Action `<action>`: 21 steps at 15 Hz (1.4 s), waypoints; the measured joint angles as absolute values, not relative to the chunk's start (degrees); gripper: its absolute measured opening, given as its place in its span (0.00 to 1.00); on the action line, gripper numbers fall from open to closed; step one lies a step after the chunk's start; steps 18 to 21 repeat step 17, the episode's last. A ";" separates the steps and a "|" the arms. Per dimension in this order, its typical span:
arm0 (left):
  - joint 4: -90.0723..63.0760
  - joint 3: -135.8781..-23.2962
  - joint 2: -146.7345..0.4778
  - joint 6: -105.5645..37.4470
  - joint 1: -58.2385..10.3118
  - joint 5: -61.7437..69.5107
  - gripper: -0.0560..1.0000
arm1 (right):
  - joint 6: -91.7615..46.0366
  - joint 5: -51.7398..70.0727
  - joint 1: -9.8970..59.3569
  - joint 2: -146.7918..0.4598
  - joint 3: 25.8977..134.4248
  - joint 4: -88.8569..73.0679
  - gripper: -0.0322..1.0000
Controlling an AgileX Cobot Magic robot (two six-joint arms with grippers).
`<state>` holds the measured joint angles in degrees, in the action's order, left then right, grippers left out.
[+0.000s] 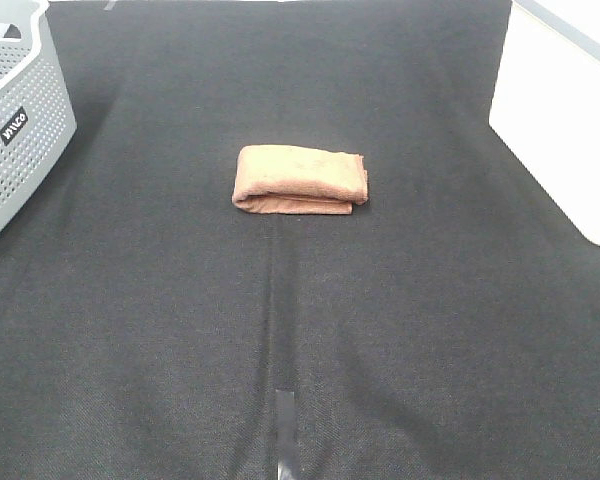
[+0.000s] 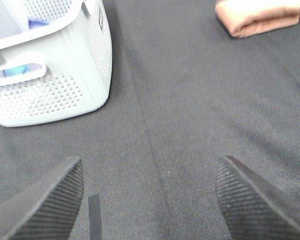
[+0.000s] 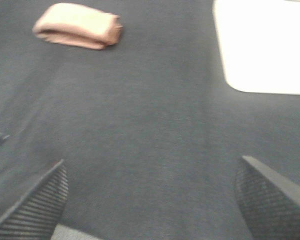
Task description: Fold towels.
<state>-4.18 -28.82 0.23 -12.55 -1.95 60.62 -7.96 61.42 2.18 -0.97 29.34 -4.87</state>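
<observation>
The brown towel [image 1: 300,179] lies folded into a small thick rectangle on the black cloth, a little beyond the table's middle. It also shows in the left wrist view [image 2: 260,17] and in the right wrist view [image 3: 79,26], far from both grippers. My left gripper [image 2: 150,200] is open and empty, high over bare cloth near the basket. My right gripper [image 3: 152,200] is open and empty over bare cloth. Neither arm shows in the exterior high view. I cannot see the white tag.
A grey perforated basket [image 1: 20,130] stands at the far left, with items inside in the left wrist view [image 2: 55,85]. A white object [image 1: 570,120] sits at the far right, also in the right wrist view [image 3: 265,45]. A tape strip [image 1: 285,430] marks the front centre.
</observation>
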 joint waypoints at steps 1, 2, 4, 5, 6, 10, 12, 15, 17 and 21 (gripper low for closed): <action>-4.18 -28.82 0.23 -12.55 -1.95 60.62 0.72 | -7.96 61.42 1.49 -0.97 29.34 -4.87 0.85; -4.18 -28.82 0.23 -12.55 -1.95 60.62 0.72 | -7.96 61.42 1.49 -0.97 29.34 -4.87 0.85; -4.18 -28.82 0.23 -12.55 -1.95 60.62 0.72 | -7.96 61.36 1.43 -0.63 29.34 -4.98 0.85; -4.18 -28.82 0.23 -12.55 -1.95 60.62 0.72 | -7.96 61.36 1.43 0.06 29.28 -5.10 0.85; -4.18 -28.82 0.23 -12.55 -1.95 60.62 0.72 | -7.96 61.36 1.43 0.23 29.22 -5.10 0.85; -4.18 -28.82 0.23 -12.55 -1.95 60.62 0.72 | -7.96 61.36 1.43 0.34 29.16 -5.10 0.85; -4.18 -28.82 0.23 -12.55 -1.95 60.62 0.72 | -7.96 61.36 1.43 0.34 29.16 -5.10 0.85; -4.18 -28.82 0.23 -12.55 -1.95 60.62 0.72 | -7.96 61.36 1.43 0.34 29.16 -5.10 0.85; -4.18 -28.82 0.23 -12.55 -1.95 60.62 0.72 | -7.96 61.36 1.43 0.34 29.16 -5.10 0.85; -4.18 -28.82 0.23 -12.55 -1.95 60.62 0.72 | -7.96 61.36 1.43 0.34 29.16 -5.10 0.85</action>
